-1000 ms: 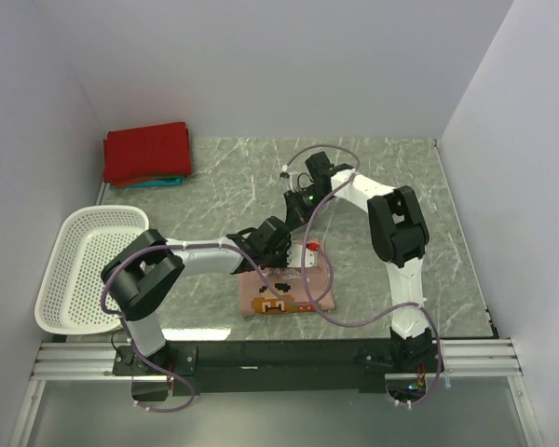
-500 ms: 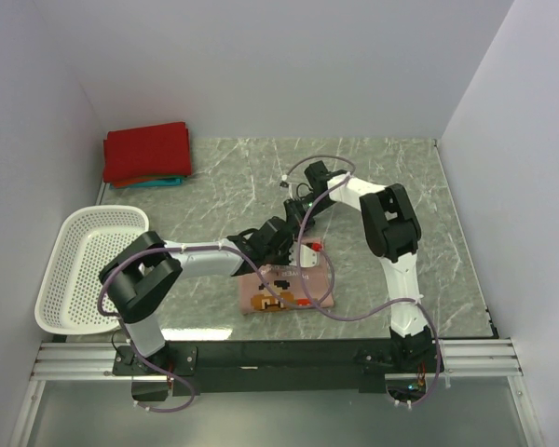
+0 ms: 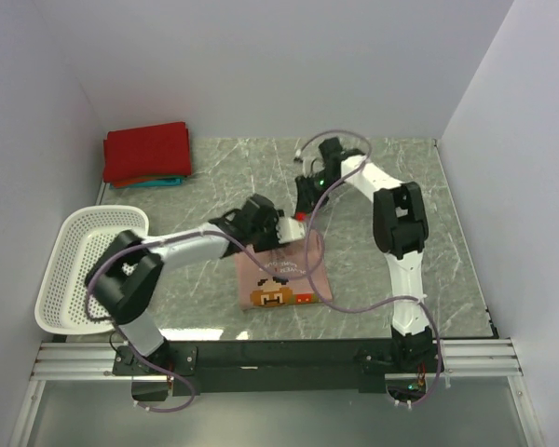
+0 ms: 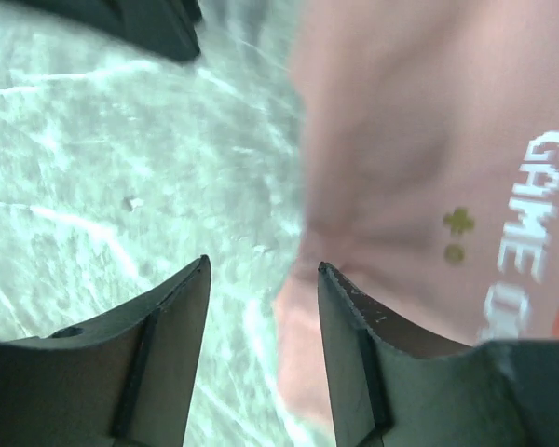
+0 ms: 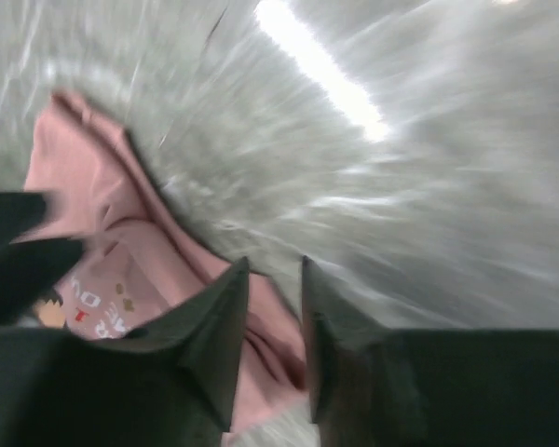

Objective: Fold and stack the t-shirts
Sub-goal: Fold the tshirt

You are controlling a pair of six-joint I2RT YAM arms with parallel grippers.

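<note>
Left gripper (image 4: 263,270) and right gripper (image 5: 274,265) have both just let go, jaws parted and empty, leaving the dusty-pink printed cloth t-shirt (image 3: 284,279) folded flat on the marbled table (image 3: 224,182), seemingly ready for stacking.

The left hand (image 4: 261,270) is parting its jaws and pulling back left off the pink shirt (image 3: 284,279). The right hand (image 5: 275,265) is opening slightly and drawing away toward the far side, uncovering the shirt's print.
</note>
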